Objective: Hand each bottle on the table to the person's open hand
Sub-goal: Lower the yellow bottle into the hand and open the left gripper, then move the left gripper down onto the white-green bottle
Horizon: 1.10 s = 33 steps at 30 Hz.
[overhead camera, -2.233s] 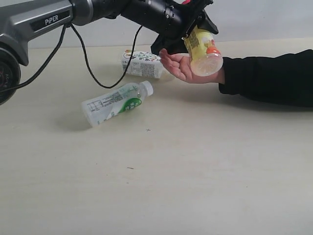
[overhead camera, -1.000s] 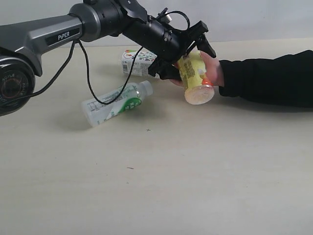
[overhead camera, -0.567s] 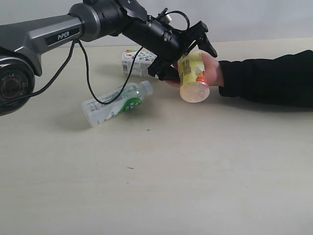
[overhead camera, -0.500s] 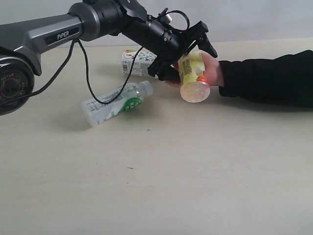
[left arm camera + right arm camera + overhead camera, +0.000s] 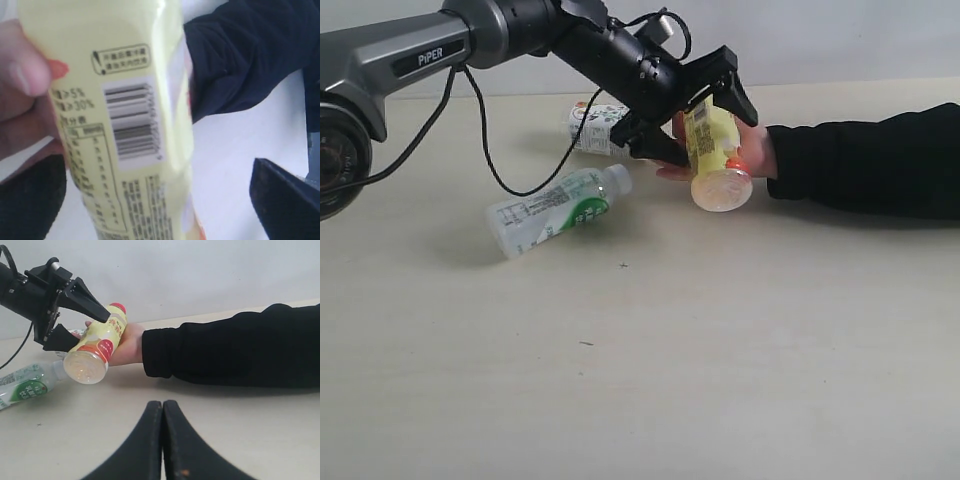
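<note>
Left gripper [image 5: 717,141]: jaws wide apart astride the yellow bottle [image 5: 125,125], not pressing it.
The person's hand [image 5: 758,150] grips that bottle above the table [image 5: 720,350], so its weight looks to be theirs. Right gripper [image 5: 162,405]: jaws together, empty. The green-and-white bottle [image 5: 555,210] and square bottle [image 5: 600,128] lie waiting to the left.

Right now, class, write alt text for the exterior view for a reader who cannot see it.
A person's hand in a black sleeve holds a yellow bottle between the open jaws of the left gripper. On the beige table, a white-green bottle lies on its side, with a squarish bottle behind it.
</note>
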Motion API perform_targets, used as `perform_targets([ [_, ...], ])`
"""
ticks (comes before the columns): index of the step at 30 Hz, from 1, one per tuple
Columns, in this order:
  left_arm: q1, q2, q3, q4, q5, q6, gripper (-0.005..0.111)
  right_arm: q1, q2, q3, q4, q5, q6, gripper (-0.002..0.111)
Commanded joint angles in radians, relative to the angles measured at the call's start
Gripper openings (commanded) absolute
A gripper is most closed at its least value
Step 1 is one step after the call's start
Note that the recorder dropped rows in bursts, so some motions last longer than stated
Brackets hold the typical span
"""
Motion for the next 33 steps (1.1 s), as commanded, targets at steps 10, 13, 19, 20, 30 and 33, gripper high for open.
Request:
perform_targets([
  [10, 0.013, -0.075, -0.006, 0.070, 0.169, 0.109, 0.094, -0.004, -0.004, 0.005, 0.000, -0.011, -0.001, 0.000],
  [13, 0.019, -0.095, -0.006, 0.085, 0.201, 0.134, 0.094, -0.004, -0.004, 0.005, 0.000, -0.011, -0.001, 0.000],
  [19, 0.021, -0.135, -0.006, 0.129, 0.201, 0.215, 0.094, -0.004, -0.004, 0.005, 0.000, -0.011, -0.001, 0.000],
  [20, 0.021, -0.143, -0.006, 0.155, 0.201, 0.223, 0.094, -0.004, -0.004, 0.005, 0.000, -0.011, -0.001, 0.000],
  [30, 0.030, -0.278, 0.138, 0.397, 0.201, 0.260, 0.094, -0.004, -0.004, 0.005, 0.000, -0.011, -0.001, 0.000],
  [33, 0.030, -0.317, 0.169, 0.481, 0.201, 0.260, 0.094, -0.004, -0.004, 0.005, 0.000, -0.011, -0.001, 0.000],
])
